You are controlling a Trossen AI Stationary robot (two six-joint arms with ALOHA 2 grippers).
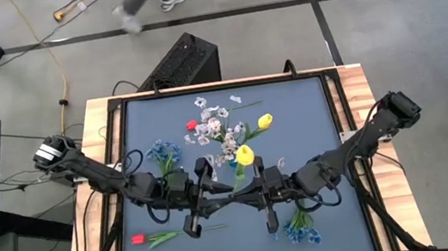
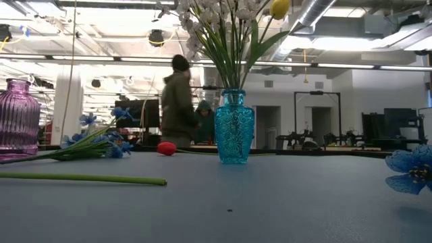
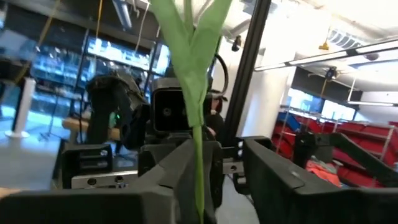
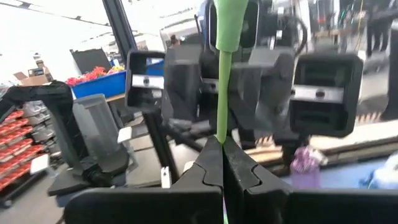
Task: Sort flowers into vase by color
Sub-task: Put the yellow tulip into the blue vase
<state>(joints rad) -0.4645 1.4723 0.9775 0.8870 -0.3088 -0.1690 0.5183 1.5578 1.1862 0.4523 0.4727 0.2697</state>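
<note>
A turquoise vase stands mid-table with white blossom sprays and a yellow tulip in it. A second yellow tulip is up in the air where my two grippers meet. My right gripper is shut on its green stem. My left gripper faces it, open, one finger on each side of the same stem. Blue sprays and a red tulip lie flat on the mat. My right gripper pinches the tulip's thin stem between its two fingertips, coming in level from the table's right and lying across the stem. The stem rises from the fingers and is held above the table. My left gripper: the stem runs close along one finger; whether it touches, I cannot tell.
A purple ribbed vase stands at the left in the low view. Another red tulip lies beside the turquoise vase. The other red tulip's green stem lies near the front. People move in the room behind the table.
</note>
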